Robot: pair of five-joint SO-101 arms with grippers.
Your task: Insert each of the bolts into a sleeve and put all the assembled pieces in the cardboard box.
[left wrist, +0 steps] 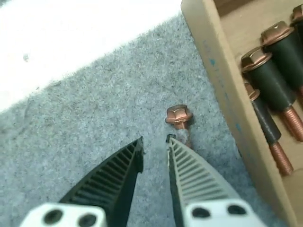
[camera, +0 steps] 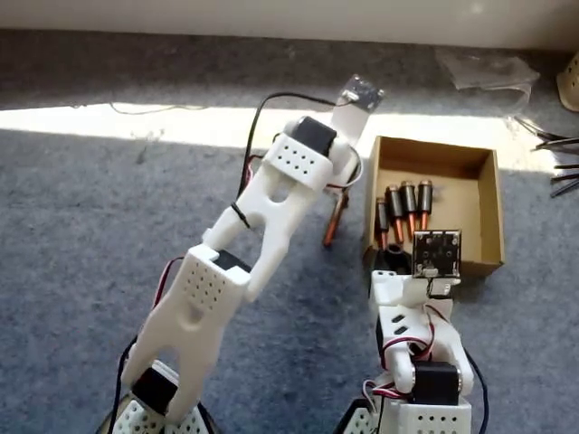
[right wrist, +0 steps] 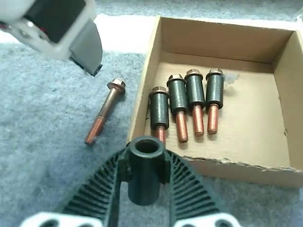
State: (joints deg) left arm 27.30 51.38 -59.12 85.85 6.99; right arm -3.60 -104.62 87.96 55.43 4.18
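A copper bolt (right wrist: pixel 105 111) lies on the grey carpet just outside the cardboard box (right wrist: pixel 215 34), also seen from above as bolt (camera: pixel 335 221) beside box (camera: pixel 432 148). My left gripper (left wrist: pixel 155 142) hovers open over the bolt (left wrist: pixel 179 116), one fingertip beside its shank. In the high view the left gripper (camera: pixel 339 185) is at the box's left wall. My right gripper (right wrist: pixel 144 163) is shut on a black sleeve (right wrist: pixel 144 170), held upright with its bore showing, in front of the box's near corner (camera: pixel 393 262). Several assembled pieces (right wrist: pixel 189 97) lie side by side in the box.
A crumpled clear plastic bag (camera: pixel 479 68) lies behind the box, and thin tools (camera: pixel 556 163) poke in at the right edge. A sunlit strip (camera: pixel 136 117) crosses the carpet at the back. Open carpet spreads to the left of the arms.
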